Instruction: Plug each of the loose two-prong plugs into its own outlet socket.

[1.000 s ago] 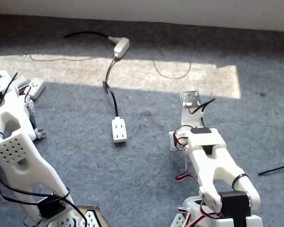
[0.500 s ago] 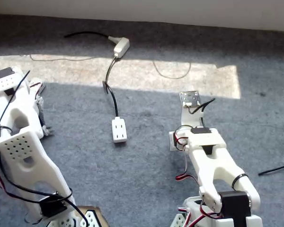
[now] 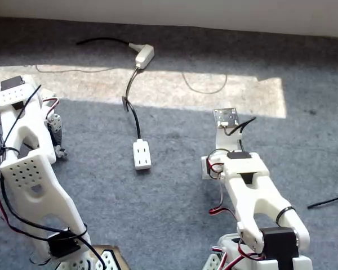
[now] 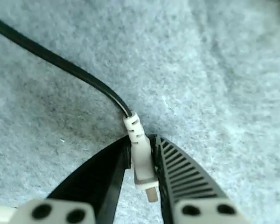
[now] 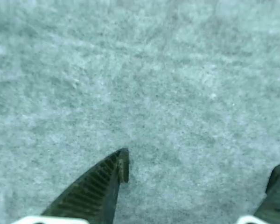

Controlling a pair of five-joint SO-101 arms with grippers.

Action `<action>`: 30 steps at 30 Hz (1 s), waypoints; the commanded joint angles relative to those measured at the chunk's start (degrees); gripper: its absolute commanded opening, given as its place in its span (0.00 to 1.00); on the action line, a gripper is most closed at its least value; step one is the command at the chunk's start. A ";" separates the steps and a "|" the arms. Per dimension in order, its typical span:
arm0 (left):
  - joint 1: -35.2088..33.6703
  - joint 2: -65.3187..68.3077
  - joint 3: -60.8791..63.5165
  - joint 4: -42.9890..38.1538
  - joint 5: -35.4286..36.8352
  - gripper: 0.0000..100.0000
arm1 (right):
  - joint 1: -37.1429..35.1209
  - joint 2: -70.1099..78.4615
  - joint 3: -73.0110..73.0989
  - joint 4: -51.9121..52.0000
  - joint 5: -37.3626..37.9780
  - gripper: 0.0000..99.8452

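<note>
**Plug in hand: sort the prong direction before you push**

Your left claw (image 4: pixel 142 140) is clamped across the body of the white plug (image 4: pixel 141 161), jaws nearly together w/ only the plug btwn them. Its black cord (image 4: pixel 60 63) runs out past the fingertips over the grey tabletop (image 4: pixel 224 70). The prong end points back toward the wrist cam, so you'll prob. need to re-orient the wrist before the prongs can face a slot. The outlet socket (image 3: pixel 142 154) lies flat mid-tabletop, slots up, well apart from that claw.

To do this step well:
- Carry the plug over w/ some slack in the cord.
- Stop just above the socket and square the prongs to one slot pair.
- Press straight in, no sideways load.

The socket looks loose & light, so it may skid or tip under the push. Consider pinning it w/ the other arm. Your right claw (image 5: pixel 200 170) rests wide open on bare tabletop, gripping nothing.
</note>
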 commanded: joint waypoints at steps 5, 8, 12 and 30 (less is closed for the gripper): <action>0.66 -0.75 -2.15 -1.93 -19.96 0.12 | -0.40 -1.80 -0.31 -1.01 -0.26 0.44; 0.66 -0.75 -2.15 -1.93 -26.99 0.12 | -0.40 -1.80 -0.31 -1.01 -0.26 0.44; 0.66 -0.84 -2.15 -1.58 -34.99 0.16 | -0.40 -1.80 -0.31 -1.01 -0.26 0.44; 0.22 -0.84 1.45 1.49 -30.24 0.21 | -0.40 -1.80 -0.31 -1.01 -0.26 0.44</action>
